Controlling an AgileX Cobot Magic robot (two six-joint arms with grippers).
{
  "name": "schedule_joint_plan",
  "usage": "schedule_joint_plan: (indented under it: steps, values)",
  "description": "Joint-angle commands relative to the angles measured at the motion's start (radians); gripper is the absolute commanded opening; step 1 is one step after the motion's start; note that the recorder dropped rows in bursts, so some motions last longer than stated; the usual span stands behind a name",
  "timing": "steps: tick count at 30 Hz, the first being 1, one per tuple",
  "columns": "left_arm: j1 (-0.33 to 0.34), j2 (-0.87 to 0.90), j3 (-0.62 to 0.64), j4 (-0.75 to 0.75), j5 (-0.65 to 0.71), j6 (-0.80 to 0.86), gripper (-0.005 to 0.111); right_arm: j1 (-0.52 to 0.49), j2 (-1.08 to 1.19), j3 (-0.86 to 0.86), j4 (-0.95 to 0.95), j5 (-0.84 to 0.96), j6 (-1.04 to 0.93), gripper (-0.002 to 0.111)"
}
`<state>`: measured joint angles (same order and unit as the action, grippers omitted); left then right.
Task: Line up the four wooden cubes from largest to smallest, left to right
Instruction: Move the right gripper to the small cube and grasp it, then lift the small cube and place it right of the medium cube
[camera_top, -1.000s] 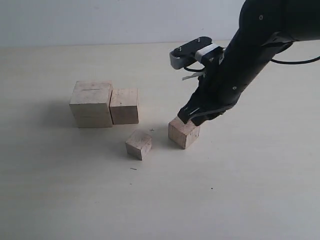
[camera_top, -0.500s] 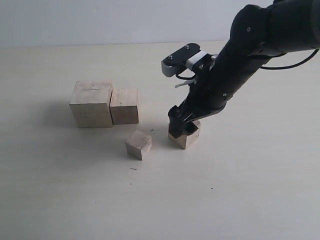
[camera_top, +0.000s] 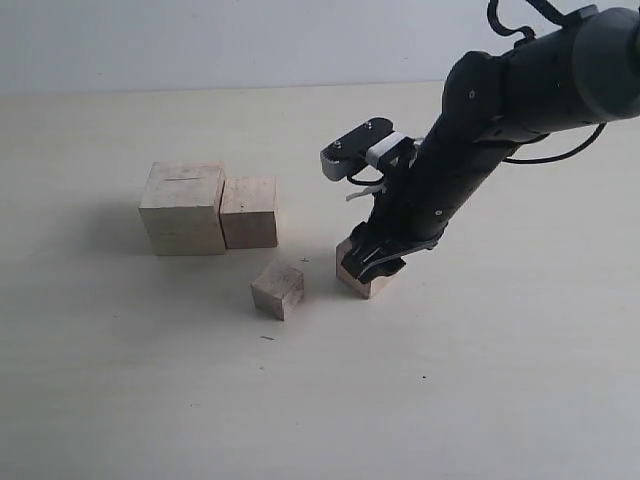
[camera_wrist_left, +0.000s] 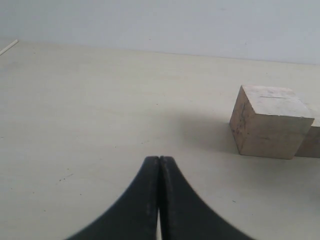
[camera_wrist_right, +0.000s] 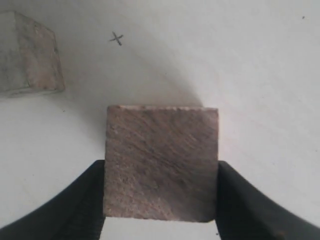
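The largest wooden cube (camera_top: 182, 208), with a thin dark crack on top, stands at the left, and the second cube (camera_top: 249, 211) touches its right side. In front of them the smallest cube (camera_top: 277, 288) sits turned at an angle. My right gripper (camera_top: 368, 262) is down over the third cube (camera_top: 350, 275), which rests on the table. In the right wrist view its black fingers (camera_wrist_right: 87, 200) press both sides of that cube (camera_wrist_right: 161, 167); the gripper (camera_wrist_right: 160, 170) is shut on it. My left gripper (camera_wrist_left: 159, 159) is shut and holds nothing, well away from the largest cube (camera_wrist_left: 270, 121).
A pale tabletop (camera_top: 480, 380) carries everything, with a light wall behind. A small pencilled cross (camera_wrist_right: 117, 38) marks the table between the smallest cube (camera_wrist_right: 30, 55) and the held one. The right arm leans in from the upper right.
The right gripper has come down from just above the third cube until its fingers sit around it. The other cubes have not moved.
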<state>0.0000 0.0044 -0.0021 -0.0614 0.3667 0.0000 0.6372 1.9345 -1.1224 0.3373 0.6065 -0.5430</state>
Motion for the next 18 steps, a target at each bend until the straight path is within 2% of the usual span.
schedule_joint_plan:
  steps: [1,5,8,11,16,18]
  values:
    - [-0.005,-0.004,0.002,-0.002,-0.013,0.0,0.0,-0.003,-0.01,-0.002,-0.007,0.025,-0.007,0.0]
    - [-0.005,-0.004,0.002,-0.002,-0.013,0.0,0.0,-0.005,-0.043,-0.03,-0.059,0.063,-0.007,0.0]
    - [-0.005,-0.004,0.002,-0.002,-0.013,0.0,0.0,-0.007,-0.054,-0.101,-0.168,0.134,-0.007,0.0]
    - [-0.005,-0.004,0.002,-0.002,-0.013,0.0,0.0,-0.033,-0.047,-0.195,-0.193,0.168,-0.039,0.0]
    - [-0.005,-0.004,0.002,-0.002,-0.013,0.0,0.0,-0.118,-0.009,-0.348,-0.144,0.211,-0.234,0.0]
    - [-0.005,-0.004,0.002,-0.002,-0.013,0.0,0.0,-0.177,0.029,-0.432,-0.079,0.231,-0.39,0.0]
